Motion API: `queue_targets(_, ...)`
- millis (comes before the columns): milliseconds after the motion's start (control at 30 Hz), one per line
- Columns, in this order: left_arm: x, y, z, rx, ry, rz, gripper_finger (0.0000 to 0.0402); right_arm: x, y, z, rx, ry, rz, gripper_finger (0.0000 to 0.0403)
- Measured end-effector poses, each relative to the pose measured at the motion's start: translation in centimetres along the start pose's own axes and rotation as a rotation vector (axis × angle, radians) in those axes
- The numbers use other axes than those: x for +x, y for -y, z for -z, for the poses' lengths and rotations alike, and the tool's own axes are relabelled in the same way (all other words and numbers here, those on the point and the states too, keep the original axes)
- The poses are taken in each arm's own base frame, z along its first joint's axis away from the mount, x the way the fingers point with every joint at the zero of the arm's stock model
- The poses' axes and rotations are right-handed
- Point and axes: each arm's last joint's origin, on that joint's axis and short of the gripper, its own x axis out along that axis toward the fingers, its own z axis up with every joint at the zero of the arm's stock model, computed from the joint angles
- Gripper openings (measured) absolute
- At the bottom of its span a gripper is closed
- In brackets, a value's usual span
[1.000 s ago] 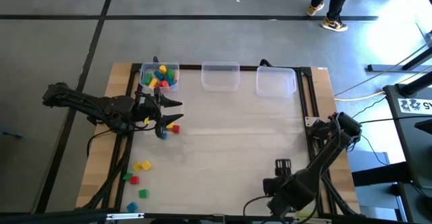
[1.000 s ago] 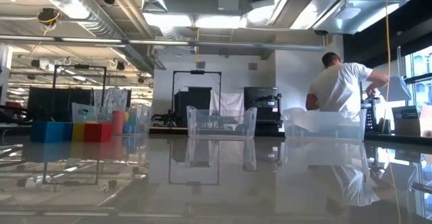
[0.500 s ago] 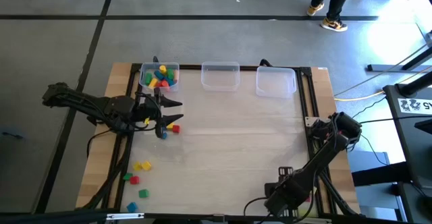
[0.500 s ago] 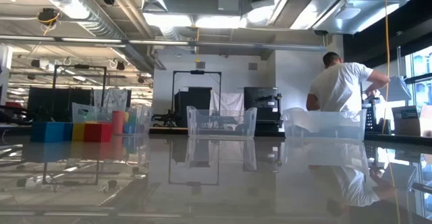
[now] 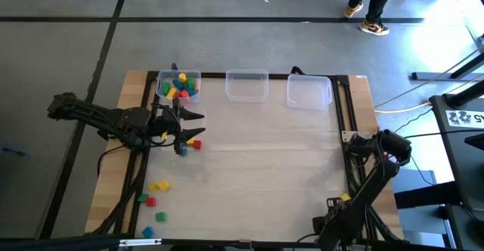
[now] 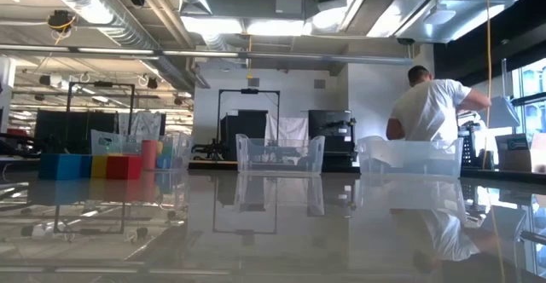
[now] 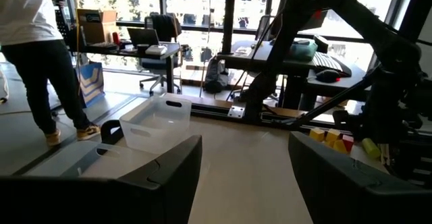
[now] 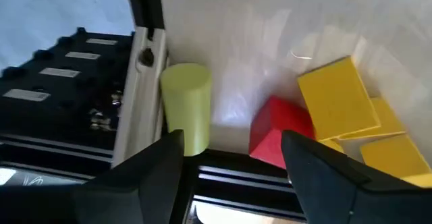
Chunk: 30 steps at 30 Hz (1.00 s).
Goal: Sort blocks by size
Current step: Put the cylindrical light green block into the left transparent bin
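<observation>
Swinging back toward the near right corner of the wooden worktop [image 5: 265,153], the right gripper [image 8: 233,146] is now sitting lower and farther right than a second ago, its fingers standing apart with nothing between them. Its wrist camera is looking down on a pale yellow-green cylinder block [image 8: 187,109], a red cube block [image 8: 280,133] and a cluster of yellow cube blocks [image 8: 336,107], all lying against the worktop's edge rail. This is probably bringing that pile within reach for the next pick, though nothing is being gripped yet.

The left gripper [image 5: 198,125] is hovering near the left edge, unmoved over the same second, its fingers also spread and empty, with a small red block [image 5: 197,143] and a small blue block [image 5: 182,150] lying just beside it. A scatter of loose yellow, green, red and blue blocks [image 5: 155,198] is waiting toward the near left corner.

Along the far edge three clear plastic rectangular bins are standing in a row. The left bin [image 5: 162,94] is holding a mixed heap of coloured blocks [image 5: 180,85]; the middle bin [image 5: 247,94] and the right bin [image 5: 309,101] are showing nothing inside, so the sorting is looking far from finished.
</observation>
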Motion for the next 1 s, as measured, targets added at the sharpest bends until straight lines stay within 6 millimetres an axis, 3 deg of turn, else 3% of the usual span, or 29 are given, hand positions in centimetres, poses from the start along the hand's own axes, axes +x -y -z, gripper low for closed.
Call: queue_targets(1000, 0.0, 0.0, 0.0, -0.004, 0.002, 0.000, 0.0219, 4.4, 0.9, 0.3, 0.002, 0.029, -0.086, 0.0253)
